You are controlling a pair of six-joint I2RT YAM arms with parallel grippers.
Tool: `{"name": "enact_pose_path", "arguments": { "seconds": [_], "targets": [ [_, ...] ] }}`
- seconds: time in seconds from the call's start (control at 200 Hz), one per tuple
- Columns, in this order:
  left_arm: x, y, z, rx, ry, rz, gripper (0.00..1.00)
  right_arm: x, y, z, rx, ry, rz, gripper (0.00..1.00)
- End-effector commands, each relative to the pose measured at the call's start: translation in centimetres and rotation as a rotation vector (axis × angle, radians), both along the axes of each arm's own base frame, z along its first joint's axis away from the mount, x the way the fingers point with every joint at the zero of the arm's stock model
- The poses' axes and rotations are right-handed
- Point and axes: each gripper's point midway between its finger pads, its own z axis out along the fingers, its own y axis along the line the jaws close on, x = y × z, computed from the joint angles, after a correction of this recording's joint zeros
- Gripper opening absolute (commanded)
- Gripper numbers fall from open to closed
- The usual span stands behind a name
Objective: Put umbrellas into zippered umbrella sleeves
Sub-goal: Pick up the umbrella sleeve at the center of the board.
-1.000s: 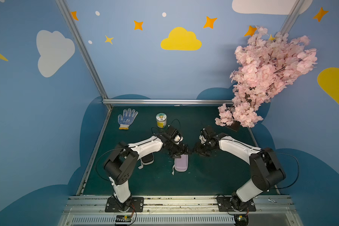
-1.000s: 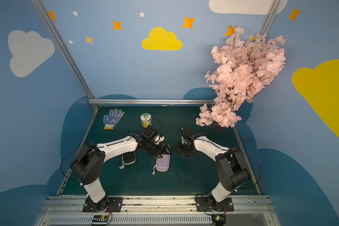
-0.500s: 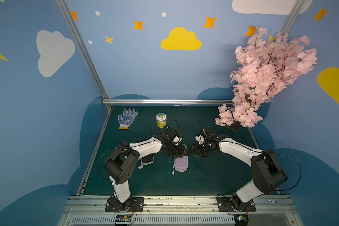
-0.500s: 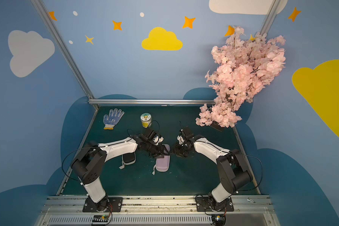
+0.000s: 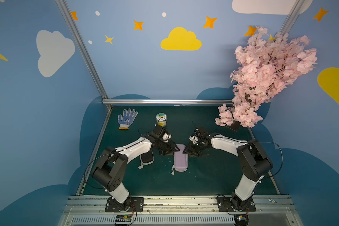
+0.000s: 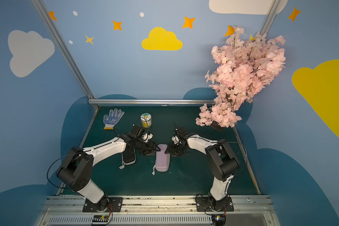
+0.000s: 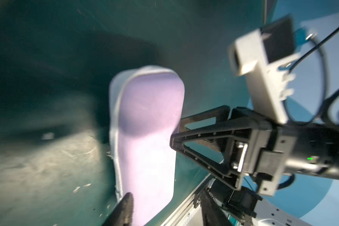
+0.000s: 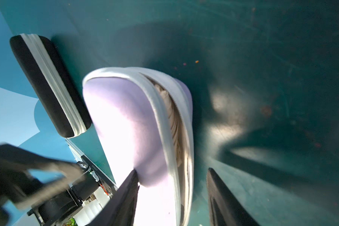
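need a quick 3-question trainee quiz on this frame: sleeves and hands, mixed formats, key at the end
1. True or false: the lilac sleeve is zipped shut all the way round.
2. The black sleeve is: A) lying flat, partly under the left arm; B) standing on end; C) on top of the lilac sleeve.
3. Short answer: which hand has its fingers either side of the lilac sleeve's gaping zip edge?

Key
1. False: the right wrist view shows beige folded fabric in the gap.
2. A
3. The right hand, jaws apart.
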Motion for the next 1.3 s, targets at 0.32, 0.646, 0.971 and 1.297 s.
{"name": "enact_pose_path", "arguments": {
  "seconds": [0.32, 0.646, 0.971, 1.297],
  "targets": [
    [-1.5, -1.6, -7.2, 0.041, 0.111, -0.06, 0.48, -1.8, -0.1, -1.5, 0.124, 0.054, 0.051, 0.67],
    [-2.8, -2.3, -9.1, -0.002, 0.16, -0.055, 0.4, -2.4, 2.4, -2.2, 0.283, 0.126, 0.074, 0.72],
    [-2.4, -1.4, -8.4, -0.103, 0.173, -0.005, 0.38, -1.6, 2.8, -1.2, 0.319, 0.013, 0.08, 0.36],
    [-0.4, 1.9, -4.6, -0.175, 0.093, 0.087, 0.63, -0.8, 2.8, 0.1, 0.401, -0.019, 0.037, 0.12]
  ]
}}
